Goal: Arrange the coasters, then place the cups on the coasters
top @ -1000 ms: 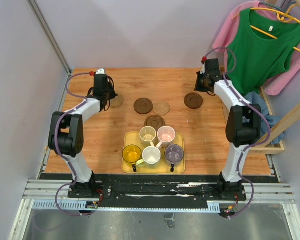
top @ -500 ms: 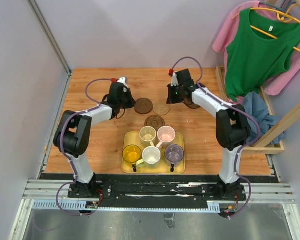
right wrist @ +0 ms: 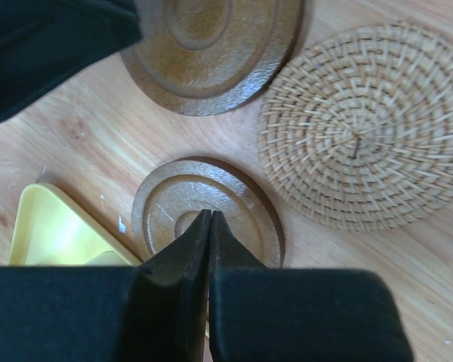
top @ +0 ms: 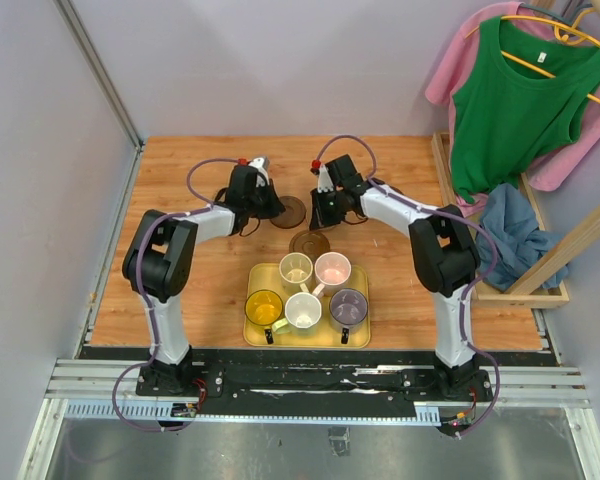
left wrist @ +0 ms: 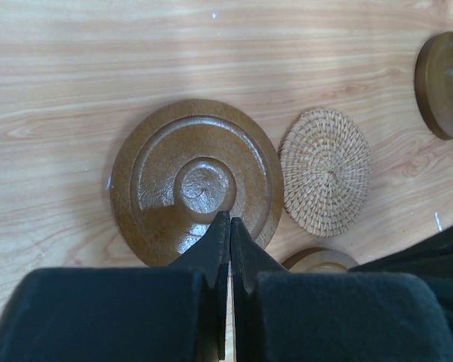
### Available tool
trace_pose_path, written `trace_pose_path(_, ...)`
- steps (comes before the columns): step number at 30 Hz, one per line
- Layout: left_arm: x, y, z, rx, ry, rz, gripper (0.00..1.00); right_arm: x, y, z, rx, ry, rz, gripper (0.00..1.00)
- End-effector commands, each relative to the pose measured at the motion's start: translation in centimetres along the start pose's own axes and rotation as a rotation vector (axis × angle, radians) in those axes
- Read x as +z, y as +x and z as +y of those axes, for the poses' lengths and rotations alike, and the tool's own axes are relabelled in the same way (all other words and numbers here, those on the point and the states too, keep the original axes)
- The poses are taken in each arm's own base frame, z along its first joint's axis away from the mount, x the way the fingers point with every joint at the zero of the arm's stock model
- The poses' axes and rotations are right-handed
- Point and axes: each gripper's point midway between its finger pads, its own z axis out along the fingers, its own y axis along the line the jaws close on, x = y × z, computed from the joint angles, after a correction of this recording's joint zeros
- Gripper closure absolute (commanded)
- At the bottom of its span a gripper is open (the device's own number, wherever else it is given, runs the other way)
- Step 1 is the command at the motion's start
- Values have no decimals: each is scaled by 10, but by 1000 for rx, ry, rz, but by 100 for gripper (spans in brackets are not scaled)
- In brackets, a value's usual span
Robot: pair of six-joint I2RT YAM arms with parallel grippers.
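Five cups stand on the yellow tray (top: 254,327): cream-green (top: 296,268), pink (top: 332,268), see-through yellow (top: 264,307), cream-white (top: 303,311) and grey-purple (top: 348,307). My left gripper (left wrist: 229,219) is shut and empty, its tips over a dark brown coaster (left wrist: 196,181). Beside that disc lie a woven tan coaster (left wrist: 325,181) and, further right, another dark coaster (left wrist: 445,75). My right gripper (right wrist: 210,215) is shut and empty above a third dark brown coaster (right wrist: 234,204), which lies just behind the tray (right wrist: 45,226). The woven coaster (right wrist: 355,128) lies to its right. In the top view both grippers (top: 278,208) (top: 322,218) meet over these coasters.
Green and pink garments hang on a rack (top: 520,100) at the right, with a blue cloth (top: 510,225) below. Walls close the table's left and far sides. The left gripper's black body (right wrist: 53,45) fills the right wrist view's upper left.
Both arms swung inward from the table's far left and far right to the middle coasters. Both grippers stayed shut. The coasters and cups have not moved.
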Motion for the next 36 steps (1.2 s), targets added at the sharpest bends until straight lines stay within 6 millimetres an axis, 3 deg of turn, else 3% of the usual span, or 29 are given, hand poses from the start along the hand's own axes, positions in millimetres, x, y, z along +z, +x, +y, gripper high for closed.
trace_pose_path(1,9,-1,-11,-10,60,7,99,12,22,24,-11,-58,57,99)
trace_pose_path(10,21,2,-19,-8,95,38,99,24,57,16,37,-37,155,99)
trace_pose_path(17,26,11,-14,-16,85,60,100,18,86,-20,67,147,230,99)
trace_pose_path(28,26,12,-12,-2,75,66,99,-28,112,-98,219,433,249,99)
trace_pose_path(36,28,19,-7,-3,64,83,100,-64,99,-147,274,597,211,99)
